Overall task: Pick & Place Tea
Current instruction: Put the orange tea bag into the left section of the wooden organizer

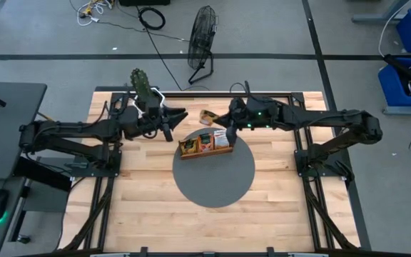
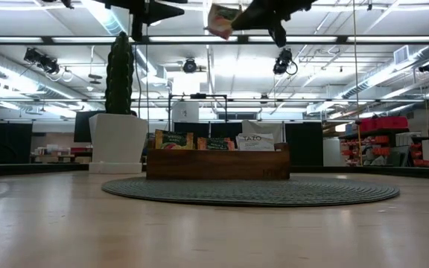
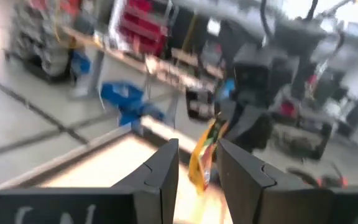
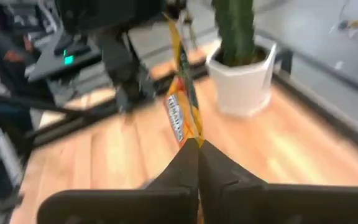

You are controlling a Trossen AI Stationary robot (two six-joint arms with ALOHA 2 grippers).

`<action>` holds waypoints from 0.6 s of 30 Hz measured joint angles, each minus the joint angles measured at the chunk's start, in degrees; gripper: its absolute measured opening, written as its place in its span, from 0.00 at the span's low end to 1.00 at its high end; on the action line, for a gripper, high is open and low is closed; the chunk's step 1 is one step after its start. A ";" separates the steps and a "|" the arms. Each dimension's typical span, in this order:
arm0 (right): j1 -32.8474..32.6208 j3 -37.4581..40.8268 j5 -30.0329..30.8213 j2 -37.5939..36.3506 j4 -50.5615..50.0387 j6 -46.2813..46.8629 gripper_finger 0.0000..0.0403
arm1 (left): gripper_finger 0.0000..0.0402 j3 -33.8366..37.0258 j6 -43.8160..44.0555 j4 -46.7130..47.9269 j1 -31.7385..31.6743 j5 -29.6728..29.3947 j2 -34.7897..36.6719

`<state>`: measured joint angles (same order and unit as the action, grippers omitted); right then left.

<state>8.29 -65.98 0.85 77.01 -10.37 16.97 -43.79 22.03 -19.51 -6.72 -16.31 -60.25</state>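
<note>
Tea sachet (image 1: 207, 117) pinched edge-on at the tip of the right end effector (image 1: 218, 120), raised above the tabletop (image 1: 148, 207) just beyond the far rim of the wooden tray (image 1: 205, 151); seen in the right wrist view as an orange-yellow packet (image 4: 180, 102) standing up from the closed fingers (image 4: 185, 168), and in the low view hanging high over the tray (image 2: 222, 21). More sachets standing upright in the tray's slots: yellow-orange one at the left (image 2: 172, 140), orange-red in the middle (image 2: 216, 144), white at the right (image 2: 256, 141). Tray resting on the far-left part of a round grey mat (image 1: 216, 187) at mid-tabletop.

Right end effector clamped on the raised sachet, arm reaching in from the right side, wrist roughly level, tip pointing left. Left end effector (image 1: 179, 114) facing it from the left, fingers (image 3: 166, 171) parted to a narrow gap, holding nothing, tip near the sachet but apart from it; from the left wrist view, sachet (image 3: 202, 155) visible beyond the gap between the two dark fingers. Left arm stretched in from the left edge, also raised off the tabletop.

Potted cactus (image 1: 141, 84) in a white pot (image 2: 117, 143) at the far left of the tabletop, behind the left arm. Floor fan (image 1: 201, 44) on the floor beyond the far edge.
</note>
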 joint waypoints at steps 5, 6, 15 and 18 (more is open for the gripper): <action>-0.02 0.00 -3.51 0.13 -5.63 1.07 0.00 | 0.29 -3.56 0.45 12.69 -0.65 3.70 -0.10; -0.02 0.00 -3.91 0.23 -6.50 0.87 0.00 | 0.29 -4.32 -0.53 14.97 -0.80 4.34 -0.07; -0.23 0.00 -10.18 0.72 -9.79 -4.36 0.00 | 0.29 -9.34 -4.76 23.37 -3.07 14.80 -1.17; -0.31 0.00 -10.35 0.72 -10.04 -5.04 0.00 | 0.31 -10.27 -5.57 23.69 -3.66 17.81 -3.05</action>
<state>7.99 -65.98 -9.50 77.73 -20.41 11.92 -54.07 16.45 4.18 -10.38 1.51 -63.30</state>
